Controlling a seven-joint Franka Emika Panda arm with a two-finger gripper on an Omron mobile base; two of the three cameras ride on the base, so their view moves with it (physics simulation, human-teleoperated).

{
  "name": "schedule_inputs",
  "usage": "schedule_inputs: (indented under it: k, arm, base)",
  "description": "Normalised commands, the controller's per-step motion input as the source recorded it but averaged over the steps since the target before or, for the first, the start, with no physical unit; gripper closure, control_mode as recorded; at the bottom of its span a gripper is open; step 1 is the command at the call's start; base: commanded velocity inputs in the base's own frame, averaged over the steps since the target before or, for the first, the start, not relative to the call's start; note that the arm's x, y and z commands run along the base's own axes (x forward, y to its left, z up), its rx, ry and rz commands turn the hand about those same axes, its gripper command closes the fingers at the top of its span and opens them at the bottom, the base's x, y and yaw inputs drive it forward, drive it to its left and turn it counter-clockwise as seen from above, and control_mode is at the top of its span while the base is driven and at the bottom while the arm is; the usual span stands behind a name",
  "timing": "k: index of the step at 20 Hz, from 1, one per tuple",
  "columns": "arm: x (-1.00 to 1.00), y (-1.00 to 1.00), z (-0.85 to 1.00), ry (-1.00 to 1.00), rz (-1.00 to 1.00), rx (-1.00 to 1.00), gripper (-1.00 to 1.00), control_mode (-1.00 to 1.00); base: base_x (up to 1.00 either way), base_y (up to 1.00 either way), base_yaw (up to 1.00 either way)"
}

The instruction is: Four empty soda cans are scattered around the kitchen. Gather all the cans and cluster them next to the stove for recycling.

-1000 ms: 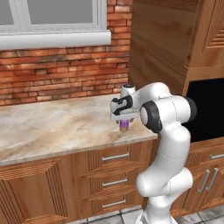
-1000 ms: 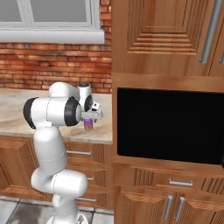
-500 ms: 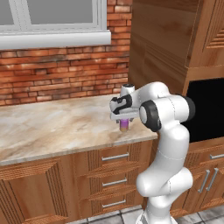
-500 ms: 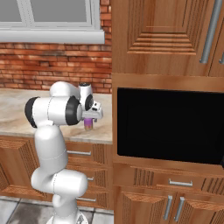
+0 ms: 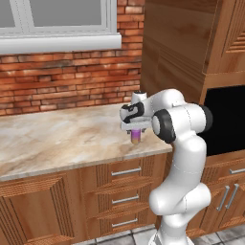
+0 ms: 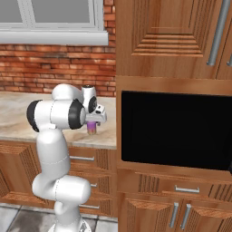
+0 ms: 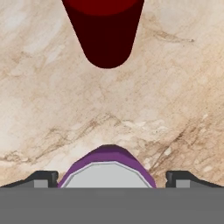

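Your beige marbled bench (image 5: pixel 57 139) carries two cans: a purple can with a silver top (image 7: pixel 107 168) stands upright directly beneath the end effector (image 5: pixel 136 130), and a dark red can (image 7: pixel 105 33) stands just beyond it.

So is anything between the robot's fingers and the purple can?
Nothing visible. The purple can sits between the open fingers, with gaps on either side. A dark red cylinder stands beyond it, apart.

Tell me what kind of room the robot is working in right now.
Most likely a home kitchen: a beige marble countertop over wooden drawer cabinets, a red brick wall under a white-framed window, and a black built-in oven set in tall wooden cabinetry.
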Motion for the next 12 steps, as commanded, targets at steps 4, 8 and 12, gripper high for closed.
schedule_inputs:
  k: [4, 8, 12]
  arm:
    - [0.00, 0.00, -0.03, 0.01, 0.00, -0.01, 1.00, -1.00]
    - [-0.04, 0.00, 0.00, 0.00, 0.00, 0.00, 1.00, -1.00]
    - [-0.17, 0.00, 0.07, -0.01, 0.00, 0.00, 1.00, -1.00]
  base:
    - [0.00, 0.00, 0.00]
    - [0.00, 0.00, 0.00]
    - [0.00, 0.00, 0.00]
